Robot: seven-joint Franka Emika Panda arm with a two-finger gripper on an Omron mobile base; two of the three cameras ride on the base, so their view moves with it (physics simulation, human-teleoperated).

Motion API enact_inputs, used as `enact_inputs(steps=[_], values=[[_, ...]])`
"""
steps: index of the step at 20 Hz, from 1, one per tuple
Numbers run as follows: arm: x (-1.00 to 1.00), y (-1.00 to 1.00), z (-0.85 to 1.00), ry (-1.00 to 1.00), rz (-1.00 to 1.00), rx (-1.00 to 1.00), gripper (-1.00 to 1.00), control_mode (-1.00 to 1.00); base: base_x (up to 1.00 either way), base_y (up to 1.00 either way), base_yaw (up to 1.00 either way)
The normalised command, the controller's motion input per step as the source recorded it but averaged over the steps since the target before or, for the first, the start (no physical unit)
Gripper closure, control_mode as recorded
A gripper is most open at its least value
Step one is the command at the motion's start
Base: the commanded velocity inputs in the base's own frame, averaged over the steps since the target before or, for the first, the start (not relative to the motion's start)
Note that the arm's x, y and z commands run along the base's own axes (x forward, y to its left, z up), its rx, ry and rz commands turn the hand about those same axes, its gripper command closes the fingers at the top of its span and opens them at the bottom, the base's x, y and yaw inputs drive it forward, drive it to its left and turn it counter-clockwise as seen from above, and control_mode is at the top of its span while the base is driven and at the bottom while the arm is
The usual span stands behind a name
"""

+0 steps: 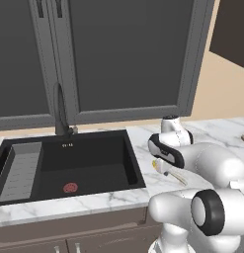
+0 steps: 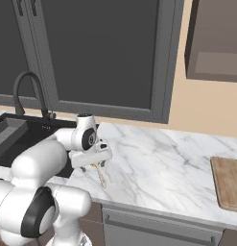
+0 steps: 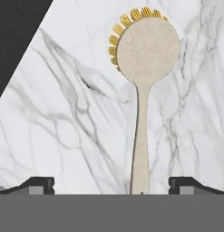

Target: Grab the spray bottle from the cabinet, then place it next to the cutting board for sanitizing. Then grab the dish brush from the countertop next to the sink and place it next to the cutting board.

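Note:
The dish brush [image 3: 141,90] lies flat on the white marble countertop [image 2: 158,158], just right of the sink [image 1: 69,168]. It has a cream handle and a round head fringed with yellow bristles. My gripper [image 3: 112,186] hangs straight above it, open, with the handle running between the two fingertips [image 3: 38,185] and touching neither. From the base, the gripper [image 2: 92,164] points down over the brush [image 2: 100,178]. The wooden cutting board [image 2: 228,182] lies far to the right on the counter. The taupe cabinet [image 2: 216,43] hangs at the upper right. The spray bottle is out of view.
A tall black faucet [image 1: 59,111] stands behind the basin, and a ribbed grey tray [image 1: 22,168] sits at its left. Dark grey framed panels [image 2: 100,48] cover the wall behind. Bare marble stretches between the brush and the board.

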Motion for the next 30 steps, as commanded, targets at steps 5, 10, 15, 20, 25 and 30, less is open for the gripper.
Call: enact_inputs(steps=[5,10,15,20,25,30], values=[[0.14,0.00,-0.07,0.01,0.05,0.00,-1.00,-1.00,0.00,0.00,0.00],[0.24,0.00,-0.11,0.05,0.05,0.00,-1.00,-1.00,0.00,0.00,0.00],[0.16,-0.09,-0.05,0.01,0.06,0.01,-1.00,-1.00,0.00,0.00,0.00],[0.19,-0.09,-0.02,0.05,0.04,0.04,-1.00,-1.00,0.00,0.00,0.00],[0.10,-0.01,-0.15,0.04,0.02,0.03,-1.00,-1.00,0.00,0.00,0.00],[0.09,0.00,-0.16,0.03,0.00,0.01,-1.00,-1.00,0.00,0.00,0.00]])
